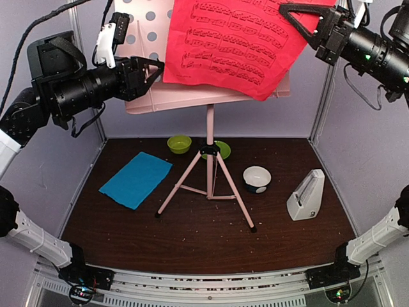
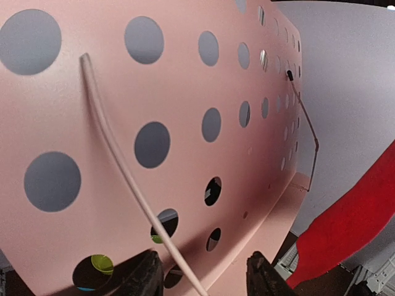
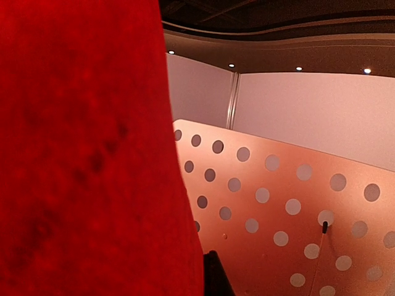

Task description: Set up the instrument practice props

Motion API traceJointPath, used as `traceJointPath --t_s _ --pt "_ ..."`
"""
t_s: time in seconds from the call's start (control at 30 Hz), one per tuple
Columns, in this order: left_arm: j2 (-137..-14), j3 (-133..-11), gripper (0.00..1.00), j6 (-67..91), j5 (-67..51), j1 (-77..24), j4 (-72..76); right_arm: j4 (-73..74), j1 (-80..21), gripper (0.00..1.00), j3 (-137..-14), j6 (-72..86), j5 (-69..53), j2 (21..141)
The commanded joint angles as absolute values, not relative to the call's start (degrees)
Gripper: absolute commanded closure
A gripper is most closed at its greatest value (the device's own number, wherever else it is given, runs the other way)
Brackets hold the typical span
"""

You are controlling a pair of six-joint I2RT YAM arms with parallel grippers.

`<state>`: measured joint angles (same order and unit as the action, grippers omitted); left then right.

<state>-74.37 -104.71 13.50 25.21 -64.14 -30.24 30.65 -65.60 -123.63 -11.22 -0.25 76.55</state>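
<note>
The pale pink music stand [image 1: 209, 128] stands on its tripod mid-table, its hole-dotted desk [image 1: 144, 38] raised high. A red music sheet [image 1: 236, 45] hangs across the desk's right half, and my right gripper [image 1: 287, 13] is shut on its top right corner. In the right wrist view the sheet [image 3: 80, 154] fills the left side and hides all but one dark finger [image 3: 216, 280]. My left gripper [image 1: 153, 69] is at the desk's left lower edge. Its jaws are apart, facing the desk [image 2: 185, 80] and its thin wire arm [image 2: 117, 160]. A blue cloth [image 1: 135, 179] lies flat at left. The metronome [image 1: 305, 197] stands at right.
A green bowl [image 1: 179, 144] and a green plate [image 1: 220, 150] sit behind the tripod legs. A white bowl with a black base [image 1: 257, 179] is right of the legs. Purple walls and metal posts close in the dark table [image 1: 192, 236] on three sides.
</note>
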Motion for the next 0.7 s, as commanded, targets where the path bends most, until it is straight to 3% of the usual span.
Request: traceJointPath --t_s 0.0,0.37,0.67 --pt "-75.4 -105.3 0.53 12.8 27.8 -64.3 -23.1 31.7 -64.0 1.00 -128.5 -12.2 -1.9 80.1" --pt "-71.4 -98.3 0.89 11.7 28.0 -64.3 -15.8 29.6 -63.2 1.00 -133.2 -13.2 0.7 86.3" --pt "-69.9 -95.1 0.96 9.2 28.3 -64.3 -13.6 28.7 -63.2 1.00 -133.7 -13.5 5.3 87.8"
